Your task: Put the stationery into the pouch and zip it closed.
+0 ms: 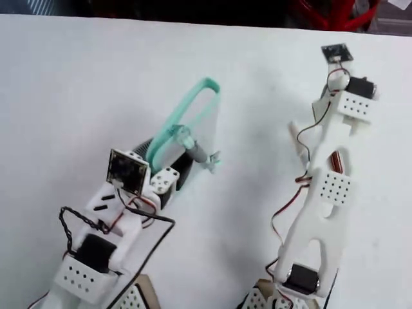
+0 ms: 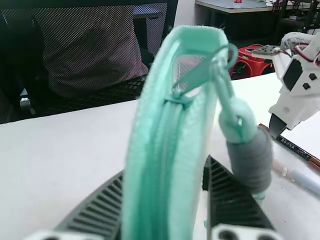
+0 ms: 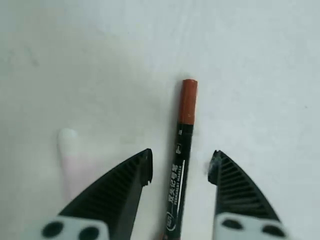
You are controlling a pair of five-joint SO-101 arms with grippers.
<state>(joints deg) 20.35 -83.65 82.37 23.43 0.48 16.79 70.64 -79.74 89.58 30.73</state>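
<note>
Pouch (image 1: 193, 119) (image 2: 165, 150): count 1, mint-edged. It stands on its thin edge on the white bench (image 1: 77, 84), left of centre. Long axis runs from near-left to far-right, zip edge uppermost. The slider sits well short of the far end. A grey-and-mint zip pull (image 1: 201, 154) (image 2: 247, 160) hangs down the pouch's right side.

Left gripper (image 1: 164, 158) (image 2: 164, 167): fingers (image 2: 227, 200) closed narrow on the near end of the pouch, one on each face, holding it upright.

Stationery: count 2, both lying flat on the bench at the right, well apart from the pouch.
- Black marker (image 3: 182, 150) (image 2: 295, 147) with a reddish-brown end. Its long axis is in line with the right fingers, and the brown end points away from the wrist.
- Pale pen (image 3: 70, 160) (image 2: 302, 177), just beside the marker and roughly parallel to it.

Right gripper (image 3: 181, 154): fingers (image 3: 125, 180) spread wide and straddling the marker, with bench visible on both sides. The pale pen lies outside one finger. Cannot tell whether the fingertips touch the bench.
</note>
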